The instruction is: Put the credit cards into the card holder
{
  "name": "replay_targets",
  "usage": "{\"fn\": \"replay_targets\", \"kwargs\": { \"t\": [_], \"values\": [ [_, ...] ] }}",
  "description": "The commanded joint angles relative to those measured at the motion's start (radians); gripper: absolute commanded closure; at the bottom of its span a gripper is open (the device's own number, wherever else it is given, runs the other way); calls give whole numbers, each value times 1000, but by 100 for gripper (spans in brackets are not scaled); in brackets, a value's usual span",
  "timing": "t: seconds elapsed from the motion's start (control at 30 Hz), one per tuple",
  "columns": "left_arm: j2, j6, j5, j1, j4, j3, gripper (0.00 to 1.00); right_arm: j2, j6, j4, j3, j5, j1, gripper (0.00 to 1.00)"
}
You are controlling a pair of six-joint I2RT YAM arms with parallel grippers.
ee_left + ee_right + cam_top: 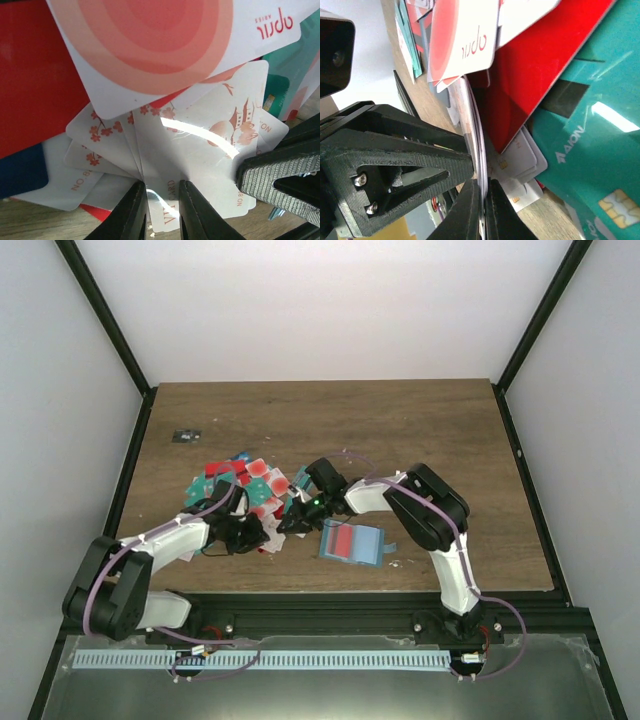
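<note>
The credit cards (243, 486) lie in a loose heap left of the table's middle. The teal-blue card holder (366, 546) lies open to their right with a red card (342, 539) on it. Both grippers meet at the heap's near right edge. My left gripper (264, 537) (162, 189) has its jaws a narrow gap apart, with their tips at the face of a white blossom-printed card (200, 150). My right gripper (293, 523) (483, 189) is shut on the thin edges of a few white cards (476, 135). Its ribbed finger (277, 172) touches the same fan of cards.
A small dark object (184, 436) lies at the far left of the table. Black frame posts and white walls close in the sides. Red (545, 65) and teal (600, 150) cards lie right behind the held white ones.
</note>
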Motion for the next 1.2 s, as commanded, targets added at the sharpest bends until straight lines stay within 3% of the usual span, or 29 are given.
{"fn": "replay_targets", "kwargs": {
  "t": [0.0, 0.17, 0.27, 0.67, 0.9, 1.17],
  "values": [
    [-53, 31, 5, 2, -22, 4, 79, -46, -19, 12, 13, -26, 12, 99],
    [-214, 65, -78, 23, -185, 105, 60, -136, -77, -39, -4, -14, -17, 99],
    [-279, 79, -104, 54, -270, 162, 54, -193, -103, -61, -14, -30, -52, 99],
    [-468, 41, 42, 105, -198, 245, 53, -378, -267, -105, -34, -145, -111, 99],
    [-545, 14, 44, 140, -182, 259, 57, -450, -212, -6, -87, -271, -159, 99],
    [-697, -190, 254, 175, 234, 13, 68, -504, -4, 201, -142, -344, -178, 99]
  ]
}}
